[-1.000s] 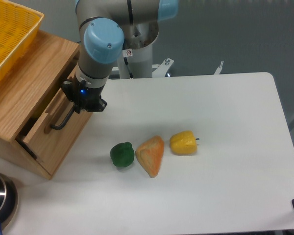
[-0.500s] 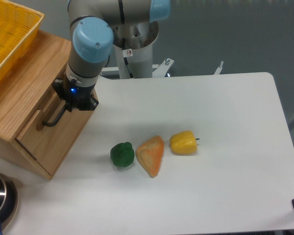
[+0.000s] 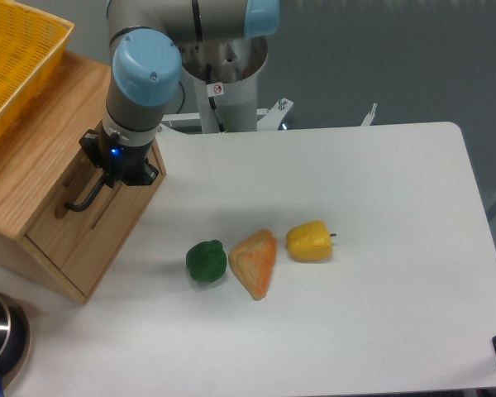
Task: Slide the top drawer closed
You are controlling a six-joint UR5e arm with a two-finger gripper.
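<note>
The top drawer [image 3: 81, 217] is a light oak front with a black bar handle [image 3: 83, 200], set in the wooden cabinet [image 3: 33, 165] at the left. Its front now lies flush with the cabinet face, with no gap showing. My gripper [image 3: 109, 175] is right at the handle, seen from above. The arm's wrist covers the fingers, so I cannot make out whether they are open or shut on the handle.
A yellow basket [image 3: 16, 58] sits on the cabinet top. On the white table lie a green pepper [image 3: 206, 261], an orange wedge-shaped piece [image 3: 256, 263] and a yellow pepper [image 3: 309, 241]. A metal bowl [image 3: 0, 339] pokes in at the bottom left.
The gripper has moved left and slightly up with the handle, and the top drawer has slid from clearly open into the cabinet until flush.
</note>
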